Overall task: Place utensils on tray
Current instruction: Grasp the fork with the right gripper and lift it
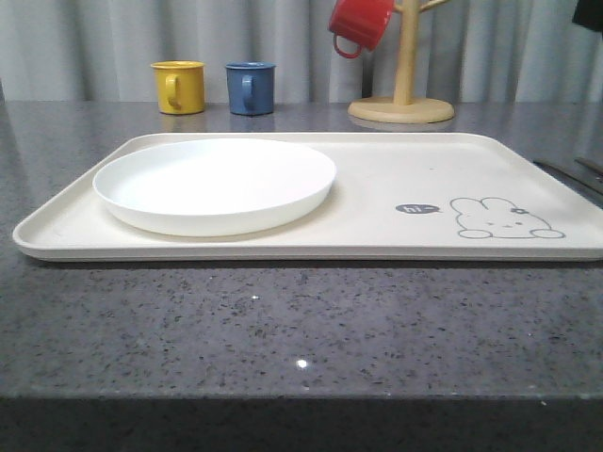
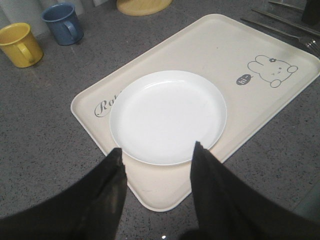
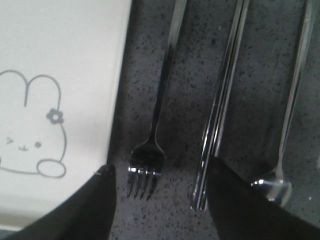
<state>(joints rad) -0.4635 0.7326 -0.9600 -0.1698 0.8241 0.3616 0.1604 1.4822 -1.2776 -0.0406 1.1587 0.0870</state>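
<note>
Beside the large cream rectangular tray [image 3: 60, 60], on the speckled grey table [image 3: 185, 130], the silver metal fork [image 3: 155, 125] lies between the right claw [image 3: 160, 200]'s open fingers, its long axis running straight away from them.

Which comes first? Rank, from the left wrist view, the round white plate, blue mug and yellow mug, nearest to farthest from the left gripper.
1. Round white plate, on the cream tray, just ahead of the open left gripper.
2. and 3. Yellow mug and blue mug, side by side on the counter beyond the tray: too close to call.
</note>
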